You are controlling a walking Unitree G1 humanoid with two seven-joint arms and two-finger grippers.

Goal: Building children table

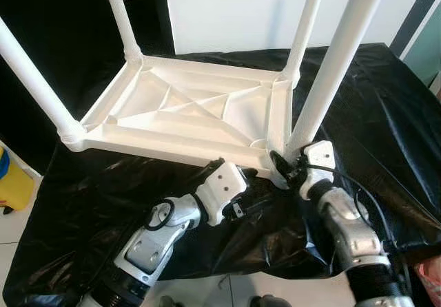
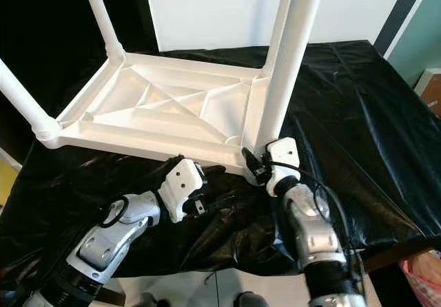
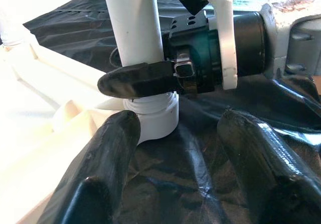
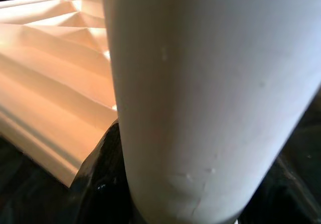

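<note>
Right end effector (image 1: 284, 164) grips the near leg (image 1: 329, 80) of the upturned white ribbed table (image 1: 186, 114); left end effector (image 1: 251, 200) open.

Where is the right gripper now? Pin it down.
In the left eye view the right gripper sits at the near right corner of the upturned white table top, clamped on the base of the table leg, with the left gripper beside it.
</note>
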